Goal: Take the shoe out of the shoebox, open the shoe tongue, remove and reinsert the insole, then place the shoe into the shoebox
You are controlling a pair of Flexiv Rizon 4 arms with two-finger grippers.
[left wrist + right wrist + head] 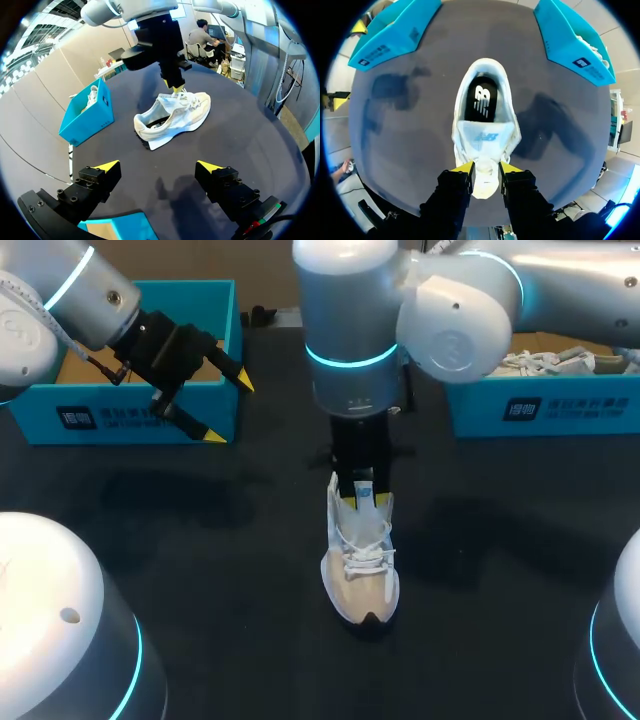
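A white and beige shoe (362, 570) stands on the black table, toe toward the front edge. It also shows in the left wrist view (175, 117) and from above in the right wrist view (482, 100), where its dark insole lies inside. My right gripper (362, 498) comes straight down over the shoe's opening. Its yellow tips press on the raised tongue from both sides (485, 170). My left gripper (229, 410) hangs open and holds nothing, in front of the blue shoebox (140, 405) at the back left, well apart from the shoe (159, 166).
A second blue box (540, 405) at the back right holds another white shoe (550, 362). Both boxes flank the shoe in the right wrist view, one (395, 35) on each side (570, 40). Bare table lies all around the shoe.
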